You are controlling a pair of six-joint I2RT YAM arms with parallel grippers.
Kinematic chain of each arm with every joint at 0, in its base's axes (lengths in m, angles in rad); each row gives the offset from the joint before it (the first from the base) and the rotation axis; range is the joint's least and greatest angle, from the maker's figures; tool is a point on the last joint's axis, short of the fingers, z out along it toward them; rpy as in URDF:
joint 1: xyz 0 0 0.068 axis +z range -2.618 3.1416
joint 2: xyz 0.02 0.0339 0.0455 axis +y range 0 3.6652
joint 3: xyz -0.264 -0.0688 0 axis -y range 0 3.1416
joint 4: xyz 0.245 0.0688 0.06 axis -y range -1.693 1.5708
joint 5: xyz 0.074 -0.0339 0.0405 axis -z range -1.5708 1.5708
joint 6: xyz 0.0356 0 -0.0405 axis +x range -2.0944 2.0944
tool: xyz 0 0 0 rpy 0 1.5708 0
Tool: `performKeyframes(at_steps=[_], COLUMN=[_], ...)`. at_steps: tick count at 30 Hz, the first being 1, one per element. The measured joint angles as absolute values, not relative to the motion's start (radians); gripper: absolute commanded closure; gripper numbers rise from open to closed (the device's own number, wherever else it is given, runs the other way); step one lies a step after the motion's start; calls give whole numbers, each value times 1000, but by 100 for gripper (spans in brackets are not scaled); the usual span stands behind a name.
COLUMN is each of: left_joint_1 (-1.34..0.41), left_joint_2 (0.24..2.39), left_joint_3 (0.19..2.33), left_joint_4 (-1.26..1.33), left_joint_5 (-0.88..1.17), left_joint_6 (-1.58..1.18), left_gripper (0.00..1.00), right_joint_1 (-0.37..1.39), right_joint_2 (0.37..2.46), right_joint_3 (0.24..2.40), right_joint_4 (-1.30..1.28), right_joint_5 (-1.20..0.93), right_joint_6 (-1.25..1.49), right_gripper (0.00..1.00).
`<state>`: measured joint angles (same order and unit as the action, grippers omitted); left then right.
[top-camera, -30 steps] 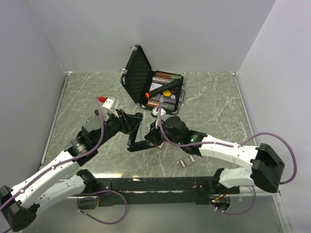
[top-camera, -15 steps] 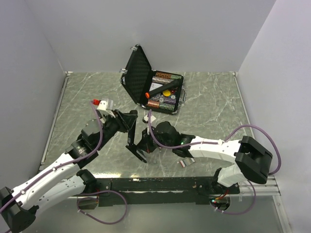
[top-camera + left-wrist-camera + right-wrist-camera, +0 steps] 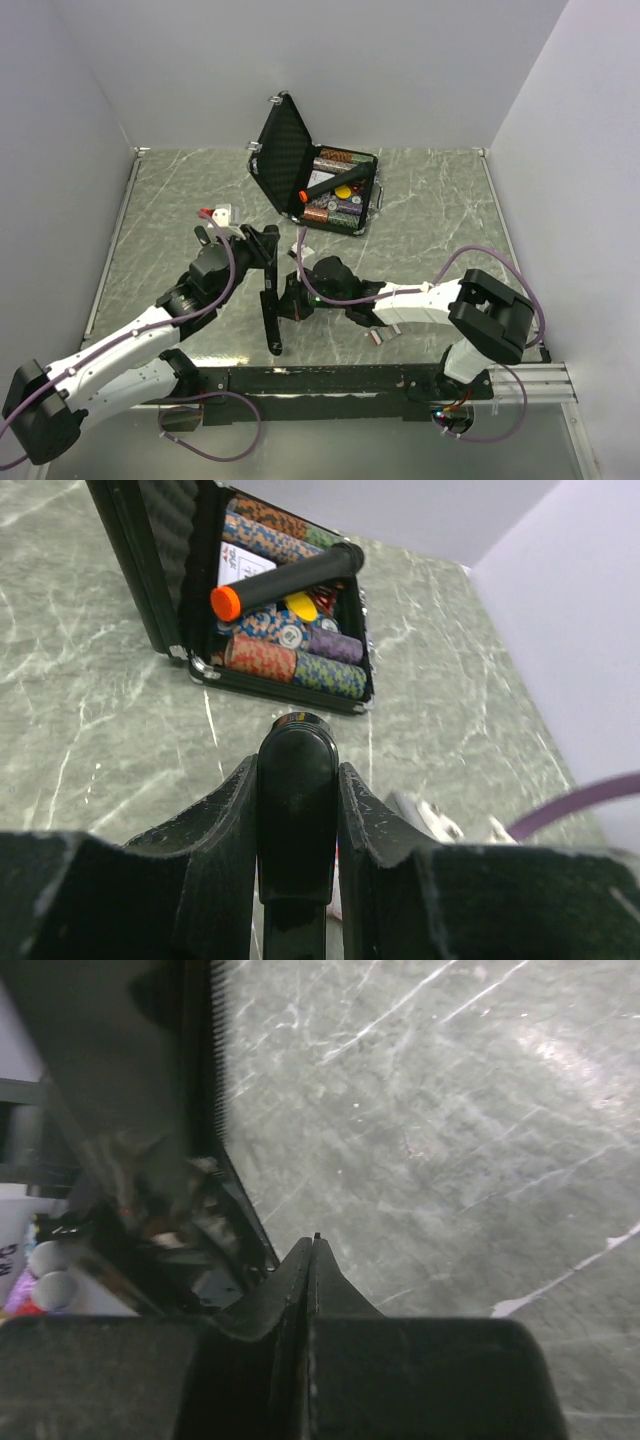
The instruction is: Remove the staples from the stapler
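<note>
Stapler (image 3: 272, 315) is close to our arm bases, hanging open with its long black part pointing down at the table (image 3: 430, 220). Our left gripper (image 3: 297, 780) pinches its top end. Our right gripper (image 3: 313, 1252) is just beside it, fingers pressed together. Farther back sits an open case (image 3: 283, 150) with chips (image 3: 262, 656) and a black tube (image 3: 300, 572).

Mid table: L gripper (image 3: 264, 246) holds the far end of the stapler (image 3: 271, 315), a long black one that points to the near edge. R gripper (image 3: 289, 300) is right beside it, touching or not, can't tell. Open black case (image 3: 285, 150) w/ chips sits by the far edge. Small grey strips (image 3: 381, 335) lie by the near edge.
</note>
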<state>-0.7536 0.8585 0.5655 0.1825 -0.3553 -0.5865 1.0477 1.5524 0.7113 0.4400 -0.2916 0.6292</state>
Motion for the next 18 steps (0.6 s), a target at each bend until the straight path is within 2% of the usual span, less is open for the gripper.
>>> performKeyframes(at_steps=[10,18], left_joint_1=[-774,-780], left_joint_2=[1013,999], left_joint_3=[589,609], left_joint_4=[288,268], left_joint_5=[-449,-466], left_joint_6=[-559,-543], left_gripper=[99,99], right_joint_1=[1047,1048], right_joint_2=[1569,1571], right_joint_3=[692,682], right_joint_4=[479,471], right_joint_5=[-335,-334], right_joint_6=[691,683], right_gripper=[100,100])
